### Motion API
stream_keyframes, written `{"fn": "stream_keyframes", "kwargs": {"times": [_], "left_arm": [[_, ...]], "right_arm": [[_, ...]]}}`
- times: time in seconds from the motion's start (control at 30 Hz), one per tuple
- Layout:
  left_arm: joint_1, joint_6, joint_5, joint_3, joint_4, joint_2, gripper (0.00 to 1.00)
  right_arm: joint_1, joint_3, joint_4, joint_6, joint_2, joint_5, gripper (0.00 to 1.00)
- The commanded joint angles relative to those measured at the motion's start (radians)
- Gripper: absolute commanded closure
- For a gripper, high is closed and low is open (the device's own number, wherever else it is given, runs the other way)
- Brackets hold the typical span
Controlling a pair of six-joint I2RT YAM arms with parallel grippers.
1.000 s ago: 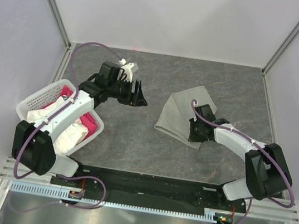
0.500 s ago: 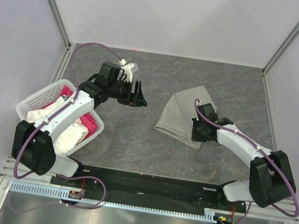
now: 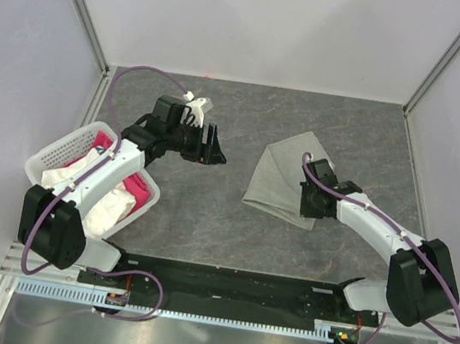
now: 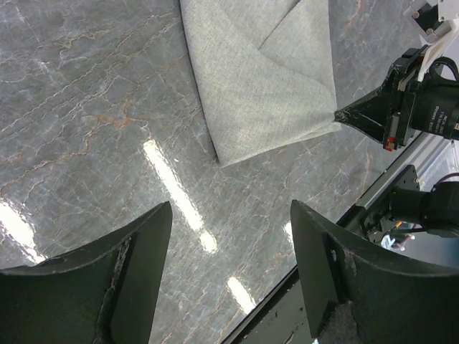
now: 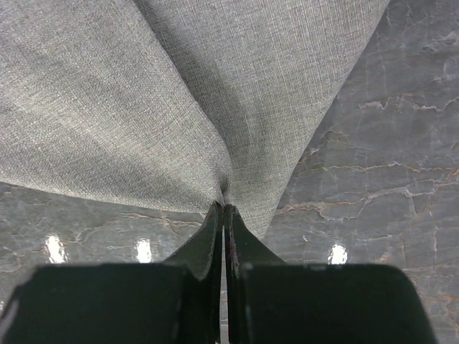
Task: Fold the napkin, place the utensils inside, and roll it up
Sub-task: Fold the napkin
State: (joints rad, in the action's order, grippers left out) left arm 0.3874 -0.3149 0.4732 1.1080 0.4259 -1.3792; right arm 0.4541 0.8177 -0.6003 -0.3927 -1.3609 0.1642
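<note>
The grey-green napkin [image 3: 279,178] lies folded over on the dark marble table, right of centre; it also shows in the left wrist view [image 4: 262,79] and in the right wrist view [image 5: 179,93]. My right gripper [image 3: 309,203] is shut on the napkin's near edge, with the cloth pinched between its fingertips [image 5: 224,208]. My left gripper [image 3: 213,145] is open and empty above the bare table, to the left of the napkin [image 4: 229,215]. The utensils are out of view.
A white basket [image 3: 60,149] holding a pink cloth [image 3: 134,185] and a white cloth [image 3: 110,206] stands at the table's left edge, beside the left arm. White walls enclose the table on the left, back and right.
My right gripper has drawn the napkin's pinched edge a little to the right and up, and the cloth has shifted with it. The left arm has barely moved.
</note>
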Motion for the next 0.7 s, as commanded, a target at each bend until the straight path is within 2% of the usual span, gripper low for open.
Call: {"fn": "stream_keyframes", "kwargs": {"times": [0.0, 0.13, 0.2, 0.23, 0.33, 0.4, 0.5, 0.67], "left_arm": [[-0.008, 0.005, 0.005, -0.010, -0.010, 0.008, 0.26], [-0.001, -0.071, 0.007, -0.051, -0.062, 0.006, 0.26], [0.014, -0.139, 0.016, -0.101, -0.134, 0.008, 0.26], [0.022, -0.182, 0.010, -0.123, -0.166, 0.009, 0.26], [0.063, -0.257, -0.018, -0.198, -0.286, -0.015, 0.26], [0.096, -0.280, -0.022, -0.220, -0.332, -0.046, 0.26], [0.133, -0.299, -0.025, -0.221, -0.360, -0.109, 0.26], [0.150, -0.342, 0.010, -0.235, -0.421, -0.178, 0.26]], "right_arm": [[0.001, -0.011, -0.026, -0.002, -0.009, 0.054, 1.00], [0.001, -0.009, -0.029, -0.015, -0.036, 0.080, 1.00], [0.001, -0.009, -0.029, -0.027, -0.056, 0.095, 0.86], [0.001, -0.008, -0.029, -0.029, -0.061, 0.097, 0.67], [0.001, 0.001, -0.032, -0.038, -0.055, 0.098, 0.40], [0.000, 0.015, -0.041, -0.043, -0.023, 0.095, 0.31], [-0.012, 0.024, -0.046, -0.051, 0.023, 0.087, 0.23], [-0.106, -0.023, -0.006, -0.057, 0.036, -0.037, 0.22]]}}
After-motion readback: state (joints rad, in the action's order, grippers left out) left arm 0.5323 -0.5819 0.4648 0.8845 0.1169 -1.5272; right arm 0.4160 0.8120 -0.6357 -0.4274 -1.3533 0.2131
